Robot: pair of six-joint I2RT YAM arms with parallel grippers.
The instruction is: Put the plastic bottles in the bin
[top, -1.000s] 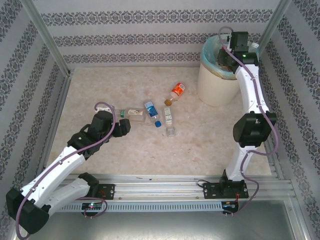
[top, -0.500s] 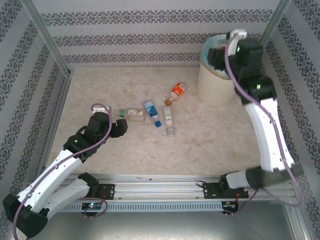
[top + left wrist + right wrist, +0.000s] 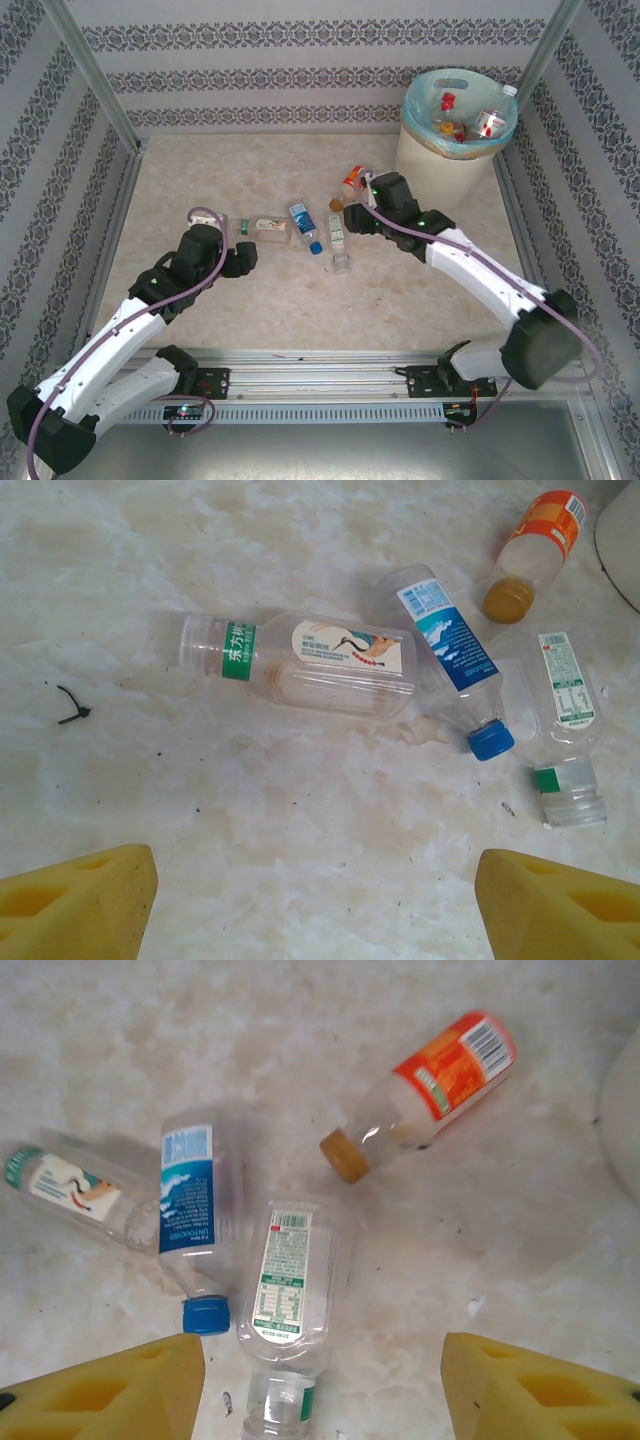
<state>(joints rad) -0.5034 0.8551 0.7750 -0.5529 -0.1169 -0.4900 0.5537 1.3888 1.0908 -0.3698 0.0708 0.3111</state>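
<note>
Swinging off the bin (image 3: 428, 170) in the last half second, my right gripper (image 3: 362, 214) now sits well above the loose bottles, while my left gripper (image 3: 243, 258) has barely shifted. From the top camera I take the blue-capped bottle (image 3: 304, 226) as my mark. The bin stands well beyond it to the right, with several bottles (image 3: 488, 122) already inside. The orange-labelled bottle (image 3: 355, 181) lies beyond it toward the bin, the white-labelled bottle (image 3: 338, 235) just to its right, and the bird-labelled bottle (image 3: 262, 228) just to its left. On the left wrist camera my left gripper (image 3: 315, 905) is spread wide and empty. The capless bird-labelled bottle (image 3: 330, 665) lies ahead, its base against the blue-capped bottle (image 3: 450, 650). It runs along the line between my pads, so I would turn that wrist before closing. On the right wrist camera my right gripper (image 3: 322, 1390) is only part open with nothing in it. Its yellow pads (image 3: 100, 1390) flank the white-labelled bottle (image 3: 290, 1300), which lies lengthwise between them, just beside the blue-capped bottle (image 3: 190, 1220). I judge that the one to take: lower straight, keep the pad on the blue cap's side clear of it, and close gently on the label, since thin plastic should buckle. The orange-labelled bottle (image 3: 430, 1085) lies apart, beyond.
</note>
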